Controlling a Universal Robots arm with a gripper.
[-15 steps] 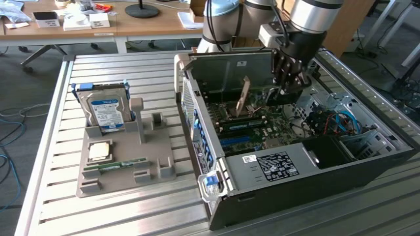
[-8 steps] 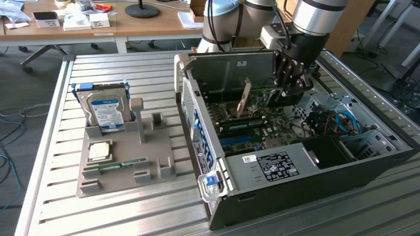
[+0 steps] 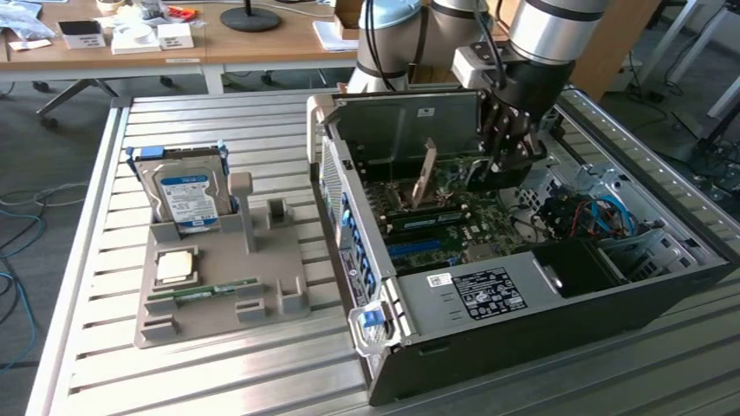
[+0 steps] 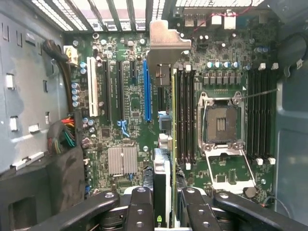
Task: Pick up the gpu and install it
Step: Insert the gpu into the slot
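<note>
The open computer case [image 3: 647, 299] lies on its side, and my gripper [image 3: 510, 160] reaches down into it. The gpu [image 4: 162, 168] shows edge-on in the wrist view, with my gripper [image 4: 162, 199] shut on it and a black finger [image 4: 139, 204] on each side. Its silver end bracket [image 4: 166, 41] points at the case's rear slots. The card hangs over the motherboard [image 4: 130, 72], just beside the long blue slot [image 4: 147, 91] and parallel to it. In the exterior view the gpu [image 3: 425, 178] stands upright inside the case, held between my fingers.
On the exterior view's left a grey fixture [image 3: 277, 299] holds a blue-labelled hard drive [image 3: 185, 198], a processor [image 3: 176, 266] and a RAM stick [image 3: 215, 290]. Around the card are the open CPU socket [image 4: 221, 122], a heatsink [image 4: 122, 160], cable bundles [image 4: 67, 134] and the case walls [image 4: 24, 86].
</note>
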